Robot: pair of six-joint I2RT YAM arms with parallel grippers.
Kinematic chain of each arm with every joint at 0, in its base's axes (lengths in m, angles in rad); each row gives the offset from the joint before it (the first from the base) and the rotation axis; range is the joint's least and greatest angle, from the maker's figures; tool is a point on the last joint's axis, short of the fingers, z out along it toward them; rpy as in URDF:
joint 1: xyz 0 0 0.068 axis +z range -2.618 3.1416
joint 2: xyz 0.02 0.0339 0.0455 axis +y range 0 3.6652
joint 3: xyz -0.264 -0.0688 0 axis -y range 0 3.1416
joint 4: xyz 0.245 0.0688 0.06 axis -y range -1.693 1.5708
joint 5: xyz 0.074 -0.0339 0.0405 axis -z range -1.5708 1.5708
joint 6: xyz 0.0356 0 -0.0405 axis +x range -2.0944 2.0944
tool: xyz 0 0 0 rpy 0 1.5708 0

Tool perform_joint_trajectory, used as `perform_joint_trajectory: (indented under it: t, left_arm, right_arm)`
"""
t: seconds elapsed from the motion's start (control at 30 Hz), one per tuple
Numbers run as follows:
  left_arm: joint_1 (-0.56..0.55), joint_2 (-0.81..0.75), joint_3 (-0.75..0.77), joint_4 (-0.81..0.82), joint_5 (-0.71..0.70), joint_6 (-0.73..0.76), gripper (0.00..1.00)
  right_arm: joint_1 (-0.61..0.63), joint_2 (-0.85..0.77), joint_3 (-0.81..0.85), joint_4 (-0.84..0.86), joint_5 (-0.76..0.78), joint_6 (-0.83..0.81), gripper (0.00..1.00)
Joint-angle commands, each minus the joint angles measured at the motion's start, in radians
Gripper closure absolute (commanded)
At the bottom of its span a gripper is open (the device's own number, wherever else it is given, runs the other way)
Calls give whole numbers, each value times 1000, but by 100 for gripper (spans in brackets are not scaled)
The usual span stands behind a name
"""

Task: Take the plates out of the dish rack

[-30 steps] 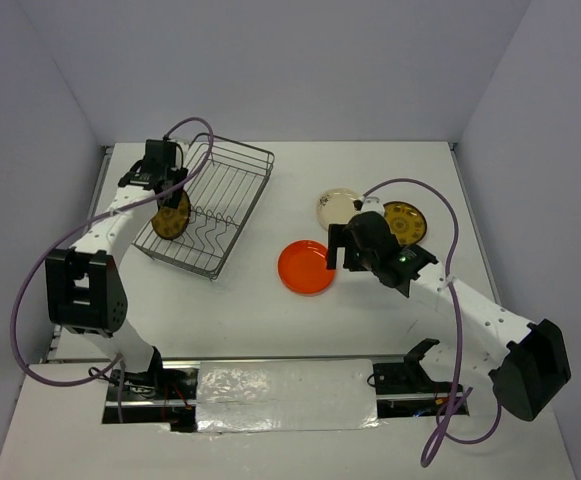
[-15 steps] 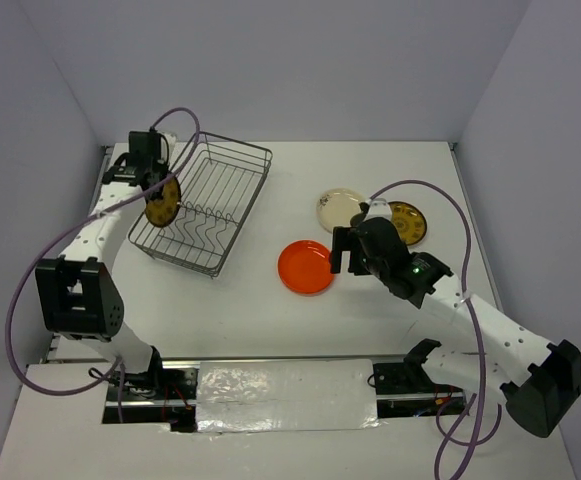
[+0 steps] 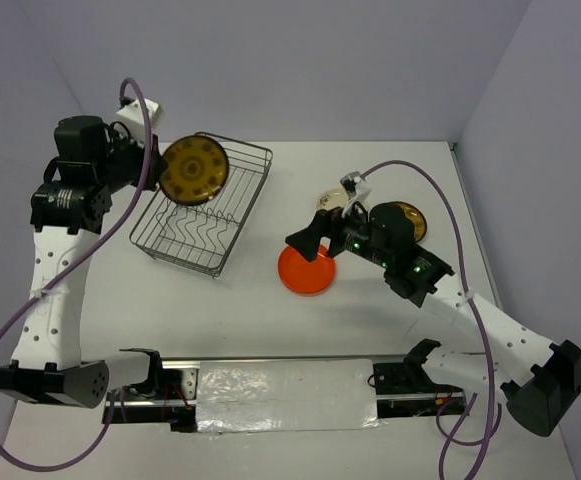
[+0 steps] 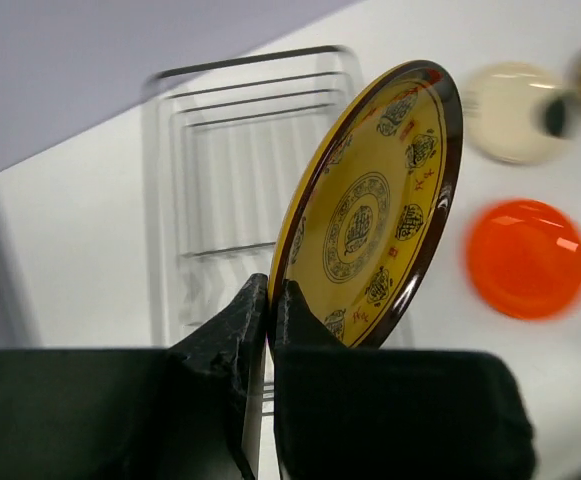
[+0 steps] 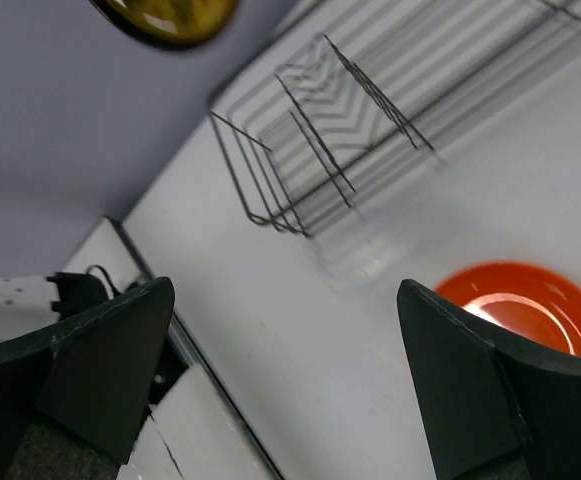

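Observation:
My left gripper (image 3: 160, 166) (image 4: 270, 296) is shut on the lower rim of a mustard-gold plate (image 3: 193, 168) (image 4: 372, 215) with a dark patterned ring. It holds the plate tilted face up in the air above the grey wire dish rack (image 3: 206, 214) (image 4: 232, 170) (image 5: 322, 120), whose wires show bare. On the table lie an orange-red plate (image 3: 307, 270) (image 4: 526, 258) (image 5: 526, 300), a cream plate (image 3: 334, 206) (image 4: 513, 125) and a second mustard plate (image 3: 408, 221). My right gripper (image 3: 306, 240) (image 5: 285, 290) hangs open and empty over the orange plate's left side.
A silver taped strip (image 3: 285, 395) runs along the near edge between the arm bases. Purple cables (image 3: 420, 180) loop above both arms. Grey walls close in the table at the back and both sides.
The left gripper closed on the mustard plate standing in the rack and lifted it up and to the right, out of the rack. The right gripper tipped up and reached left over the orange plate.

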Motion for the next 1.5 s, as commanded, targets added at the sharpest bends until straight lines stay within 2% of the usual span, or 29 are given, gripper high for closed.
perform_joint_trajectory:
  t: [0.0,0.07,0.17,0.3,0.37,0.4,0.43,0.47,0.5,0.53,0.57,0.6,0.63,0.7,0.73,0.8,0.83,0.93,0.97,1.07,1.17,1.33,1.37,1.4,1.43,1.47]
  left_arm:
    - [-5,-15,0,-74,480,-30,98]
    - [-5,-14,4,-88,636,-25,95]
    - [-5,-5,4,-92,754,-34,92]
    - [-5,18,-5,-104,834,-30,86]
    - [-8,40,-10,-123,838,-17,84]
    - [-11,47,-13,-123,816,-19,84]
    - [-11,63,-17,-131,812,-13,85]
    - [-11,69,-19,-134,805,-7,84]
    - [-11,75,-20,-134,793,-8,80]
    - [-13,84,-19,-132,746,-11,56]
    - [-13,87,-17,-131,711,-16,41]
    - [-13,87,-17,-118,575,-43,3]
    - [-13,87,-16,-105,486,-65,1]
    - [-13,86,-7,-86,302,-85,1]
    - [-13,87,-3,-85,115,-89,1]
    - [-10,80,-9,-91,-22,-76,0]
    - [-8,69,-23,-91,-96,-65,1]
    - [-5,-11,-111,-54,-129,-33,0]
    - [-5,-32,-135,-42,-129,-22,0]
    - [-5,-101,-194,-16,-130,-4,1]
    - [-5,-134,-221,-11,-146,12,1]
    - [-5,-131,-244,-12,-155,22,0]
    - [-5,-129,-247,-14,-152,21,1]
    - [-5,-123,-253,-16,-146,22,0]
    - [-5,-121,-257,-19,-143,21,1]
    - [-5,-117,-260,-20,-138,19,1]
  right_arm:
    - [7,46,72,300,-177,21,0]
    - [7,75,103,351,-162,27,0]
    - [7,152,161,368,-150,36,0]
    - [7,247,206,400,-181,41,6]
    - [7,295,222,444,-214,65,15]
    - [7,309,229,460,-249,73,22]
    - [7,322,233,474,-264,94,40]
    - [7,341,236,503,-277,102,53]
    - [7,345,235,515,-288,110,70]
    - [7,341,223,518,-283,115,95]
    - [6,330,213,506,-260,113,95]
    - [-3,315,201,482,-225,108,95]
    - [-14,298,192,448,-117,115,96]
    - [-95,260,175,293,-15,156,97]
    - [-135,252,161,238,40,174,97]
    - [-241,241,126,127,18,214,96]
    - [-355,241,70,116,-31,222,96]
    - [-529,244,-36,103,-65,222,96]
    - [-647,252,-55,113,-99,217,96]
    - [-836,316,-86,118,-146,202,96]
    - [-917,404,-68,104,-172,174,94]
    - [-956,476,-37,87,-176,122,89]
    - [-958,485,-37,87,-171,119,85]
    - [-967,490,-35,87,-168,115,65]
    - [-970,496,-31,58,-159,115,49]
    - [-973,502,-26,46,-147,119,27]
